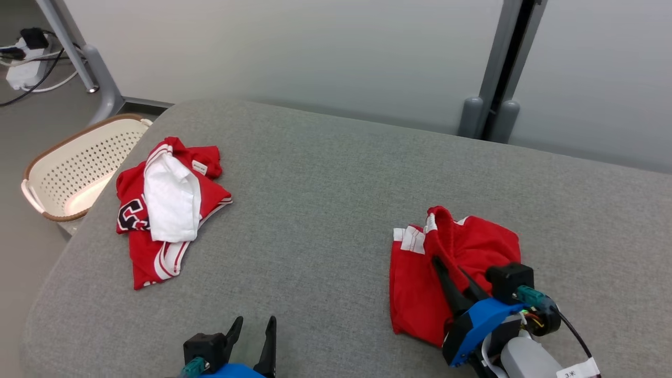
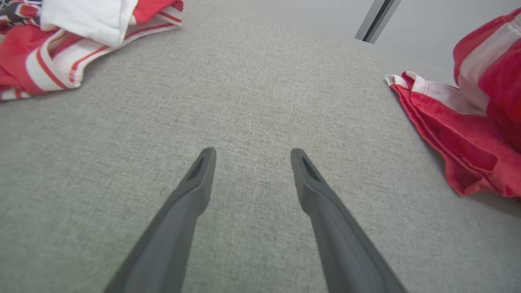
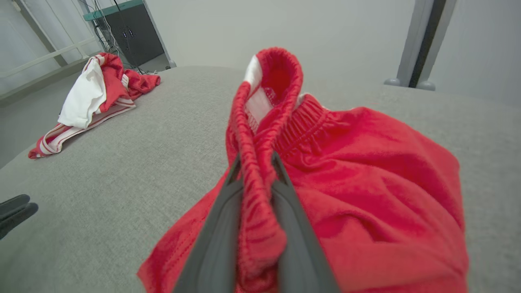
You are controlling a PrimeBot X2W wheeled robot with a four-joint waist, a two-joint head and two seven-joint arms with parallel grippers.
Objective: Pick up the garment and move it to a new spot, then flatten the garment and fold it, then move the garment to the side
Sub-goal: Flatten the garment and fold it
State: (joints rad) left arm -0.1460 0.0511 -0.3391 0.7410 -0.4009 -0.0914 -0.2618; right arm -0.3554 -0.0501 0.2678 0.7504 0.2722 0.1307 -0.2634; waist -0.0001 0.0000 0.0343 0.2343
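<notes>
Head view: crumpled red fabric shorts (image 1: pixel 488 241), white trim, on grey cloth tabletop (image 1: pixel 325 210), right side; right gripper (image 1: pixel 448 265) at them.
Left wrist view: left gripper (image 2: pixel 252 152) spread wide, empty.
Right wrist view: right jaws pinched on shorts' elastic waistband (image 3: pixel 254 191).

The grey cushioned surface (image 1: pixel 325 173) has a wide bare lane down its middle, between the red-and-white jersey heap (image 1: pixel 168 210) at the left and the red shorts (image 1: pixel 420 294) at the right, which lie well apart. The left gripper (image 1: pixel 255 319), fingers spread, has bare fabric directly ahead; the right gripper (image 1: pixel 448 265), pinched on the shorts' waistband, blocks the near right area. A perforated basket (image 1: pixel 84 131) stands off the left edge beside that heap, and an upright post (image 1: pixel 501 63) rises behind the far edge.
</notes>
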